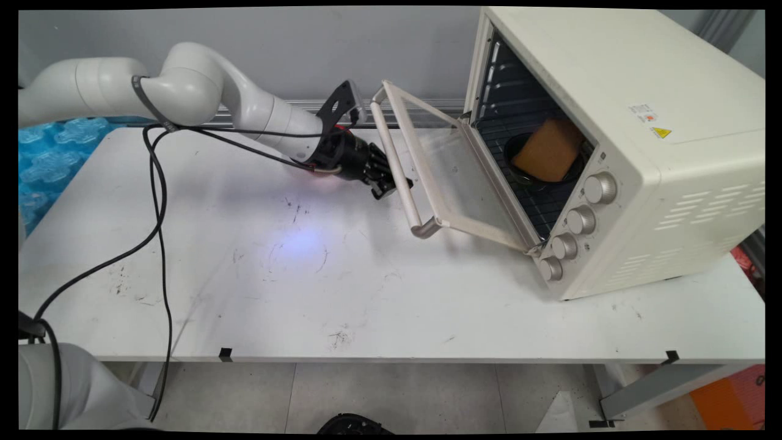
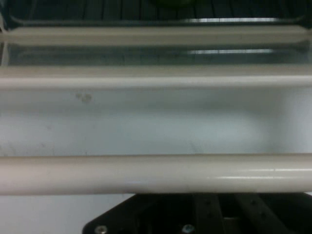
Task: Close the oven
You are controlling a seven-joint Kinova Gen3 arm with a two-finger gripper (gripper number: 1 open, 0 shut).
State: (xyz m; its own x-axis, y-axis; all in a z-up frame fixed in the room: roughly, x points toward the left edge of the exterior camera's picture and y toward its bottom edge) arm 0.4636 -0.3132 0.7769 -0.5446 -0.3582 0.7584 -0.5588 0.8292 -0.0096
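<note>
A cream toaster oven point(image 1: 641, 122) stands at the table's right, its glass door point(image 1: 452, 177) hanging half open and tilted toward the left. My gripper point(image 1: 394, 185) is at the middle of the door's long cream handle point(image 1: 391, 153), shut and empty, with one black tip showing past it. In the hand view the handle point(image 2: 156, 173) runs straight across just above my black linkage point(image 2: 204, 214) and hides the fingers. Inside the oven, on the rack, a brown block point(image 1: 550, 150) rests in a dark bowl point(image 1: 519, 174).
Several knobs point(image 1: 580, 219) run down the oven's front right side. Black cables point(image 1: 160, 244) hang from the arm across the table's left part. Blue bubble wrap point(image 1: 49, 153) lies beyond the table's left edge. The wall is close behind.
</note>
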